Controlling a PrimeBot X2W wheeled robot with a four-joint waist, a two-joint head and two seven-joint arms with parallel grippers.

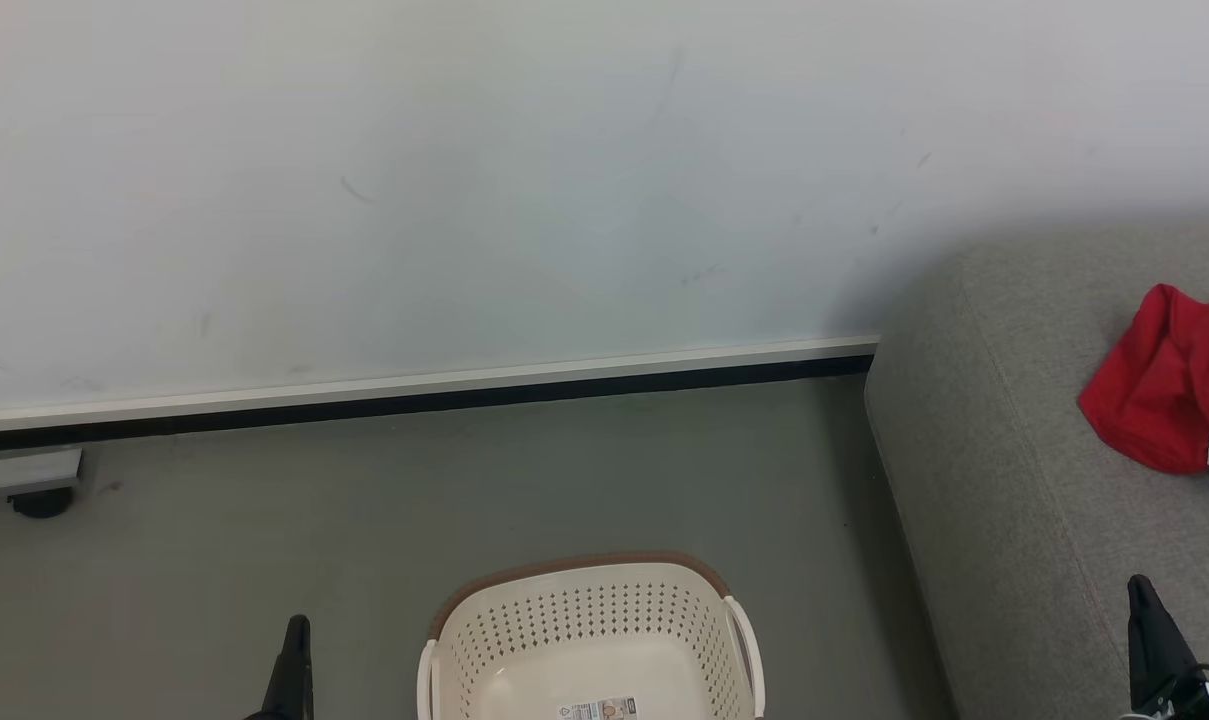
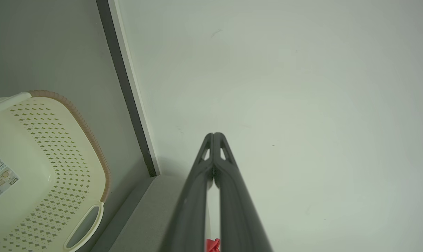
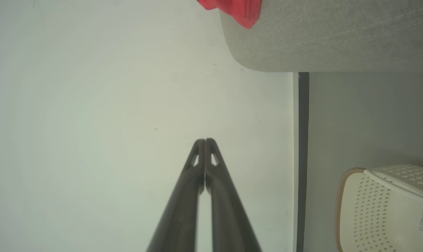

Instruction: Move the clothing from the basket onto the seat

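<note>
My left gripper [image 2: 214, 134] and right gripper [image 3: 205, 140] are both pressed closed and empty beside the basket [image 1: 584, 568], likely because the red clothing [image 1: 1159, 385] already lies on the grey seat [image 1: 1014, 520].

The left gripper [image 2: 214, 134], tips pressed together, points at the wall [image 2: 302, 105], the basket [image 2: 61, 154] off to its side.

The clothing [image 1: 1164, 390], a crumpled bright red heap with white trim at one edge, is lying on the seat [image 1: 1004, 500], a light grey woven cushion. The basket [image 1: 584, 610], cream-white with perforated sides, brown rim and white handles, is sitting upright on the floor [image 1: 264, 520] near the seat, showing a barcode label [image 1: 599, 710] inside.
</note>
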